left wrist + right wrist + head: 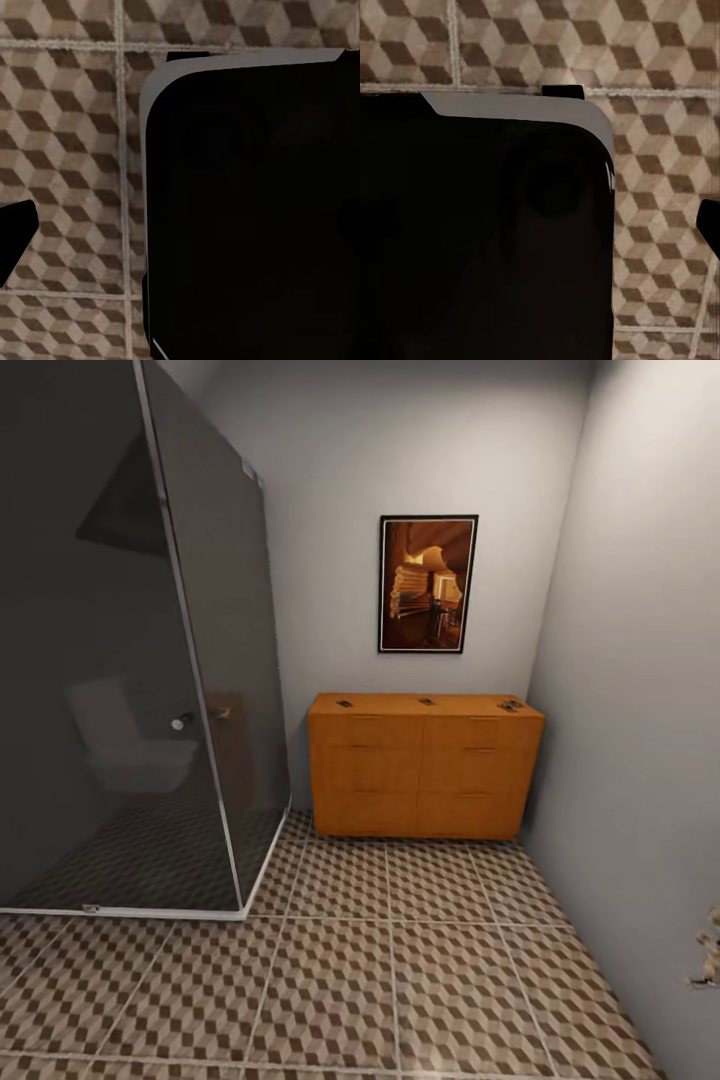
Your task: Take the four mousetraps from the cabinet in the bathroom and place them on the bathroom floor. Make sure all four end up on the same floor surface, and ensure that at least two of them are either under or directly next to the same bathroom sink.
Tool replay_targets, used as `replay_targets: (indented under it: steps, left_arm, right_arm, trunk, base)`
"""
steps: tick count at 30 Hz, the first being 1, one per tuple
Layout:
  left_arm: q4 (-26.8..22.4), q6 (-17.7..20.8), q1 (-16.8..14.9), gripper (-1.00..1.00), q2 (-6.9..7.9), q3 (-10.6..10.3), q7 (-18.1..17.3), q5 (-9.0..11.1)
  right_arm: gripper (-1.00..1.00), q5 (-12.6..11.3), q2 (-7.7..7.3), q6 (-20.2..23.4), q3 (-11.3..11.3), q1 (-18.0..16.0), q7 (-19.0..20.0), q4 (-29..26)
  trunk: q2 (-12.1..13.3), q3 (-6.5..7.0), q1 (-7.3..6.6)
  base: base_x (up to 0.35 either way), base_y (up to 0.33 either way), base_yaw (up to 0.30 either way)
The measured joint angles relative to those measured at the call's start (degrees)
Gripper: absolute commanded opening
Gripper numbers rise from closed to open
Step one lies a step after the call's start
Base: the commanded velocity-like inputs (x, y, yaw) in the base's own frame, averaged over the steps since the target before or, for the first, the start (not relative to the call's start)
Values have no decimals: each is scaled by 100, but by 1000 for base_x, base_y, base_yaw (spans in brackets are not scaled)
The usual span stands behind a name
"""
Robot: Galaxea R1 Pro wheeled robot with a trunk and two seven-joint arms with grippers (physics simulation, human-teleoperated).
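Cube-patterned bathroom floor [400, 980], orange cabinet [425, 770], mousetraps [427, 702] on top (small, dark).

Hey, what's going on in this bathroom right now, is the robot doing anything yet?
Nothing is being handled yet. The robot faces an orange wooden cabinet against the far wall, under a framed picture. Small dark items that look like the mousetraps lie on the cabinet's top. A dark glass shower enclosure stands to the left. Both wrist cameras look down at the cube-patterned bathroom floor past dark robot bodywork, so the grippers' state can't be judged.
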Motion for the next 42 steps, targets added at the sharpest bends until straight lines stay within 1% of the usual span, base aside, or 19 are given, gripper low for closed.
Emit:
replay_targets:
  steps: [13,28,42]
  left_arm:
    - [0,0,0,100,0,0,-1,0]
    - [0,0,0,100,0,0,0,0]
    - [0,0,0,100,1,0,0,0]
  right_arm:
    - [100,8,33,-11,6,0,-8,-4]
    - [100,12,15,-11,-3,0,-8,-24]
    - [100,37,28,-25,14,0,-16,-35]
  trunk:
    - [0,0,0]
    - [0,0,0]
    - [0,0,0]
  base:
    - [247,-228,0]
    - [255,-172,0]
    - [253,-155,0]
